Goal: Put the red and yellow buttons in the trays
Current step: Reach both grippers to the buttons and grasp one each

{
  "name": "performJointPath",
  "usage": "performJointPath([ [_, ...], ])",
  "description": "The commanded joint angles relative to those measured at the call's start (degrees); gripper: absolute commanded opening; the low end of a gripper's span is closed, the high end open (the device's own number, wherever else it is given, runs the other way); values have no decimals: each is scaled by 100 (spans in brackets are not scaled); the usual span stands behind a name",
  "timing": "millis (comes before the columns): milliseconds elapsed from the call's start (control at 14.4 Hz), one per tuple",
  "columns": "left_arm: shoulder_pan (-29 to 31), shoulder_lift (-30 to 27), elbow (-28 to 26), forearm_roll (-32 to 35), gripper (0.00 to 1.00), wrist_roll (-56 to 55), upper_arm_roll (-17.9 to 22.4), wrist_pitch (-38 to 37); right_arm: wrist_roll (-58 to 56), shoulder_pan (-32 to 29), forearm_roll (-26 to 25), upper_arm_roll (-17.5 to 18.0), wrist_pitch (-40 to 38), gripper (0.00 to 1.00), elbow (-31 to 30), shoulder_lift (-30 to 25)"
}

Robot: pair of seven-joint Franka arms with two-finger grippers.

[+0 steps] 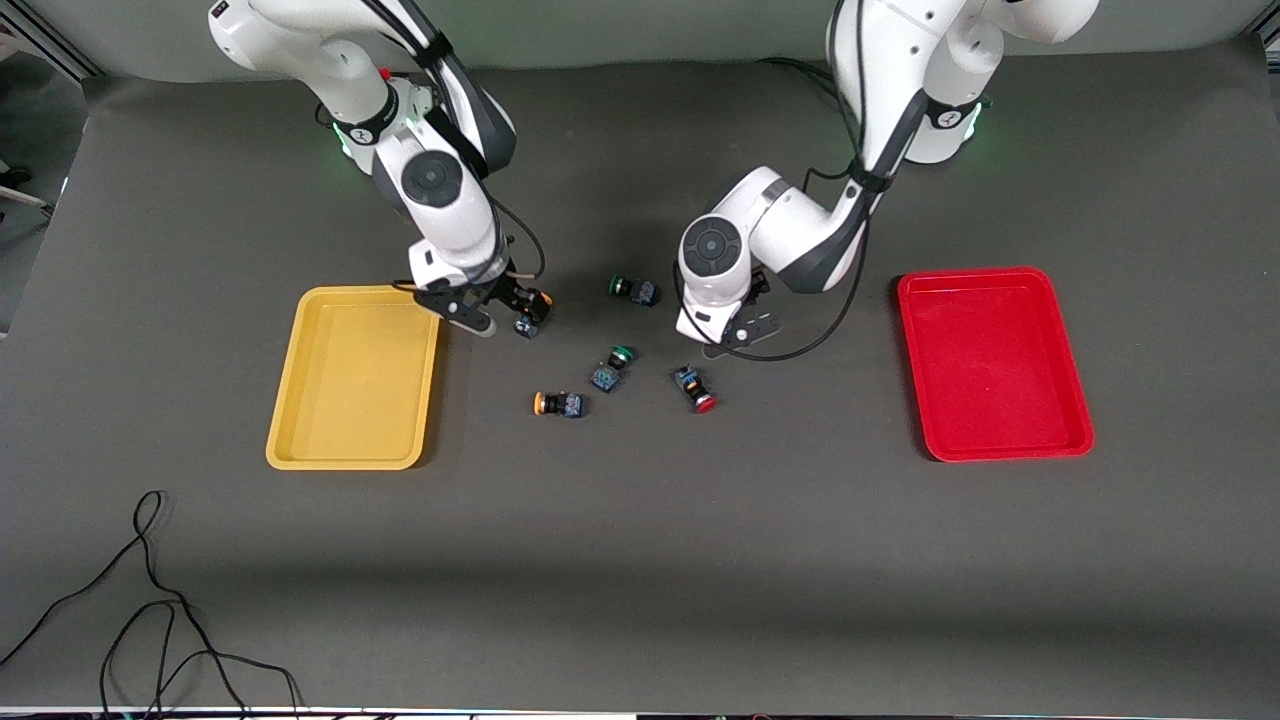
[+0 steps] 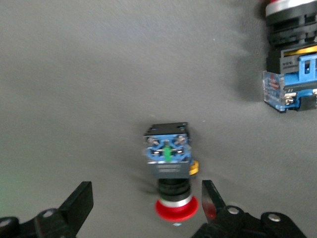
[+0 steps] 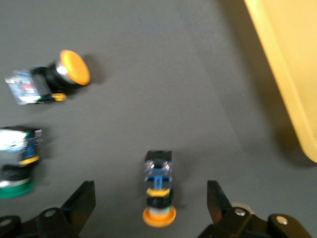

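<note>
Middle of the bench is cluttered: buttons scattered close together, one green-capped switch sitting between the yellow button and red button, so tight gaps there. Both arms hang low over that cluster. Both trays, yellow tray and red tray, lie wide open with bare cloth around them.

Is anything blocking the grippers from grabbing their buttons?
Nothing visible. The left gripper is open, low over a red button, with bare mat between its fingers and the button. The right gripper is open well above a yellow button, beside the yellow tray.
</note>
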Motion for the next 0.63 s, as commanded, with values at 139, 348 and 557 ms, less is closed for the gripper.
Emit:
performJointPath([
  [139, -81, 198, 73, -319, 83, -160, 49, 259, 27, 147, -51, -31, 629, 100, 20, 672],
  [348, -55, 128, 99, -319, 13, -72, 49, 119, -17, 129, -51, -31, 559, 43, 55, 681],
  [557, -2, -143, 186, -284, 0, -55, 67, -363, -79, 112, -51, -39, 541, 16, 108, 655],
])
